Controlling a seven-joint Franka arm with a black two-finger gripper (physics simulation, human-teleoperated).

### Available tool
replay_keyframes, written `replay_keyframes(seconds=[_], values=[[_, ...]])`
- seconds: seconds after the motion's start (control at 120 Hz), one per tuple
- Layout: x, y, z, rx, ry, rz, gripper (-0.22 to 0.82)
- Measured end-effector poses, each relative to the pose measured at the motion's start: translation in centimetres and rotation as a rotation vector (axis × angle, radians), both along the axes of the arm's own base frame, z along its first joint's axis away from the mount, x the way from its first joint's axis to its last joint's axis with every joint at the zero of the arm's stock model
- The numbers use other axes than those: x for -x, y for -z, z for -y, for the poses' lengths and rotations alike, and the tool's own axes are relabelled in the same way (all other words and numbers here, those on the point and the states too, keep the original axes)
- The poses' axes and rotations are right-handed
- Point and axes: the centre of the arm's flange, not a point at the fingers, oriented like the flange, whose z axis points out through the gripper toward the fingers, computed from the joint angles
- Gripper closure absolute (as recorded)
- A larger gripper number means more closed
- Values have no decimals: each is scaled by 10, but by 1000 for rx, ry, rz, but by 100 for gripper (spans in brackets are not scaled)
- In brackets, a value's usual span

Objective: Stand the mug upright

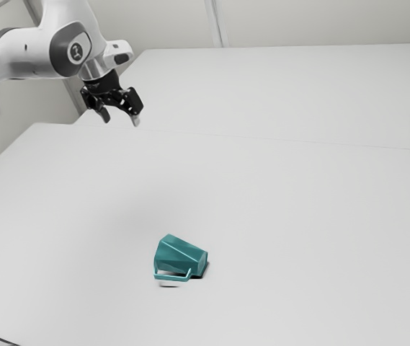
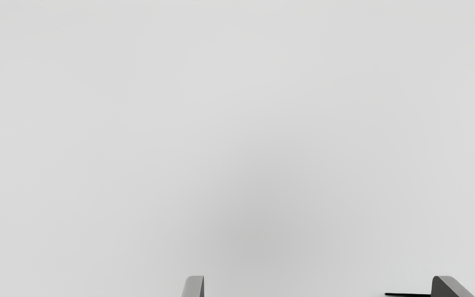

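Note:
In the exterior view the gripper hangs in the air at the upper left, well apart from the mug, its two fingers spread with nothing between them. The teal mug lies on its side on the white table, below the gripper in that picture and just left of the exterior view's middle. Its handle is on the side facing the camera, low against the table. In the wrist view the gripper has its fingertips wide apart over bare white surface.
The white tabletop stretches all around the mug. Behind it stands a pale raised panel or surface. A thin dark line shows beside one fingertip in the wrist view; I cannot tell what it is.

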Motion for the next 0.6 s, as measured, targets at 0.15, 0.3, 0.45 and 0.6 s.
replay_keyframes(seconds=[0.15, 0.3, 0.45, 0.6], values=[[27, 16, 3, 109, -4, 19, 0], [85, 65, 8, 316, -70, -22, 0], [122, 106, -18, 438, -186, -52, 0], [152, 144, -10, 532, -234, -108, 0]])
